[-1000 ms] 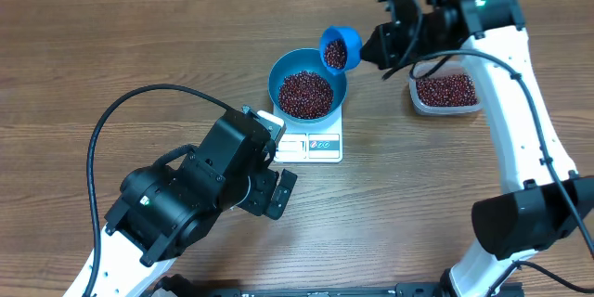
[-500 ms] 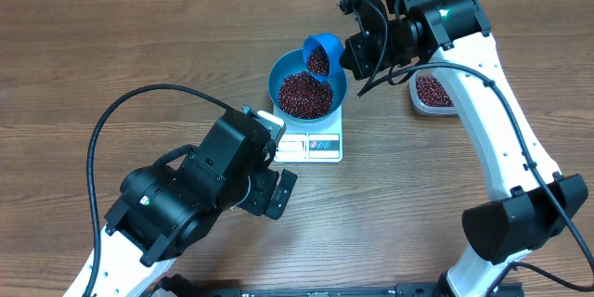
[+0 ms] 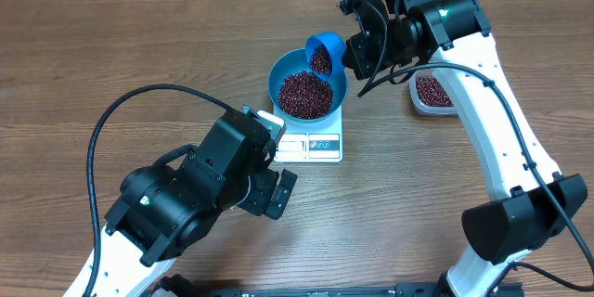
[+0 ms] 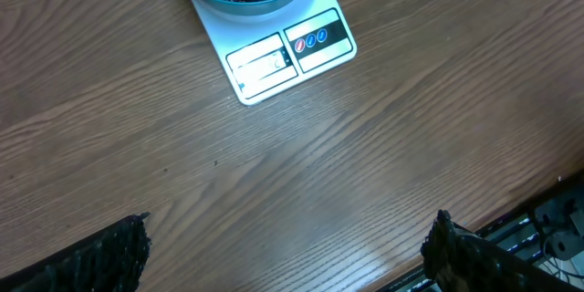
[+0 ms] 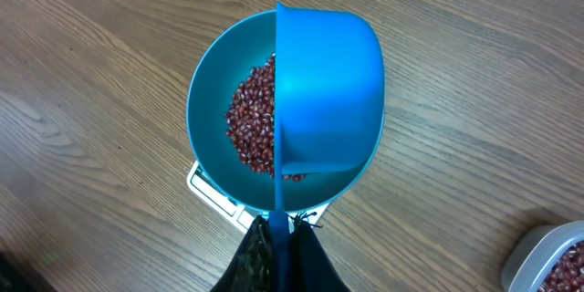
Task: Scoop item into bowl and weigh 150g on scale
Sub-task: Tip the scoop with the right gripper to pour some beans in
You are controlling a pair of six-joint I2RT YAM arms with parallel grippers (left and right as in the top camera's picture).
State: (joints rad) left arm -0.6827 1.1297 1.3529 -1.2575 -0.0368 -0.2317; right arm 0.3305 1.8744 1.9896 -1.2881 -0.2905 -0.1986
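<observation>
Right now the right jaws pinch the thin handle of the small blue scoop (image 3: 322,54), which is tipped on its side above the far right rim of the bowl (image 3: 277,79). Beans (image 3: 304,95) lie heaped in the bowl, and more show inside the scoop. The bowl sits on the scale (image 4: 283,59), covering its far part; the display and button panel face the left arm. The left jaws are spread wide above bare tabletop (image 3: 139,46) near the scale's front. 1 clear tub (image 3: 429,109) holding beans stands right of the bowl, partly behind the right arm.
</observation>
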